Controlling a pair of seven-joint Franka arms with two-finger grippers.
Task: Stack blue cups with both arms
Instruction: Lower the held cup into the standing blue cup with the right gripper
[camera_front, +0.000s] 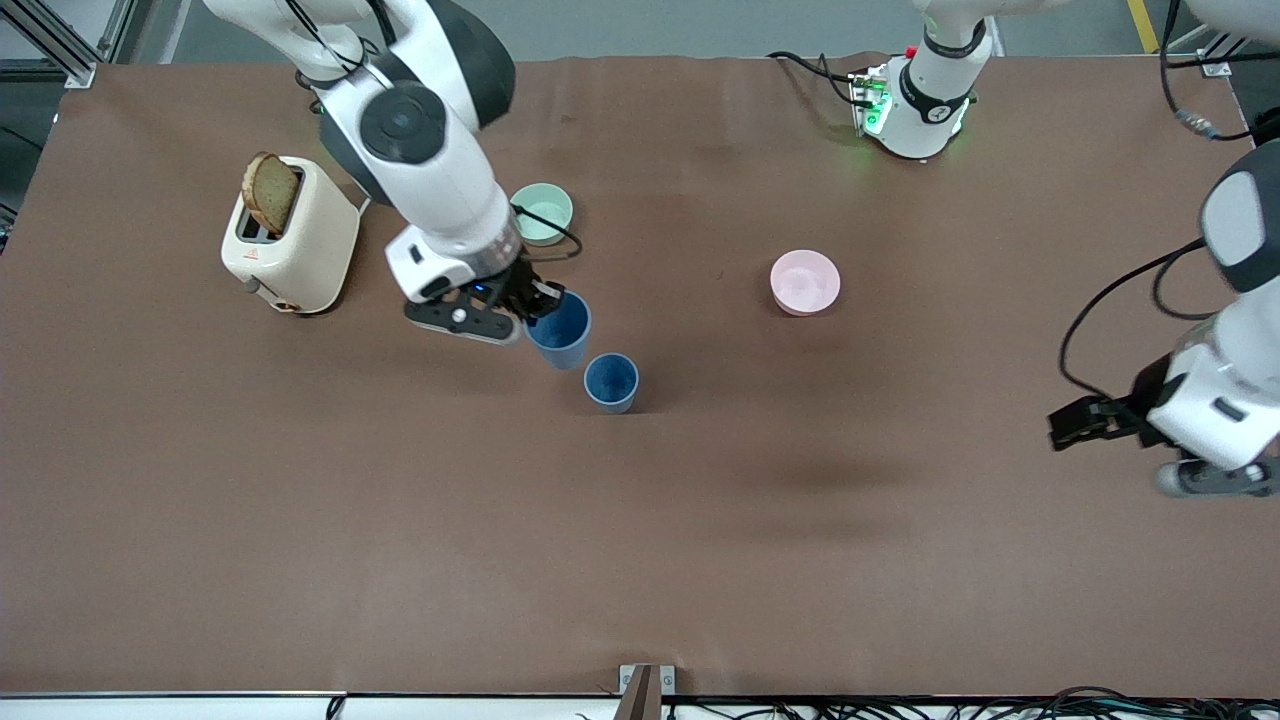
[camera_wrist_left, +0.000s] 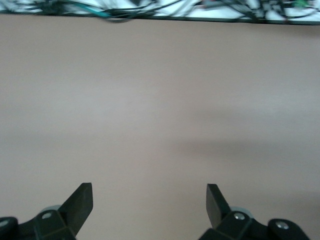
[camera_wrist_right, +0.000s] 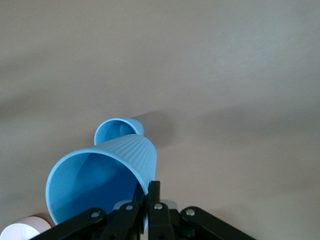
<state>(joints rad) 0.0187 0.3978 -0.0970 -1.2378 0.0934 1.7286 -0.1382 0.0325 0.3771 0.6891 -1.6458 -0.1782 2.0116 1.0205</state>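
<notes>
Right wrist view: right gripper (camera_wrist_right: 148, 192) pinches held cup's (camera_wrist_right: 102, 177) rim; left gripper (camera_wrist_left: 149, 200) wide, apparently empty.

The right arm (camera_front: 420, 150) hides part of the mint-green bowl (camera_front: 545, 212).

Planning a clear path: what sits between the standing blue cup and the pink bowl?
Nothing: in the front view only bare brown table separates the standing blue cup from the pink bowl.
</notes>
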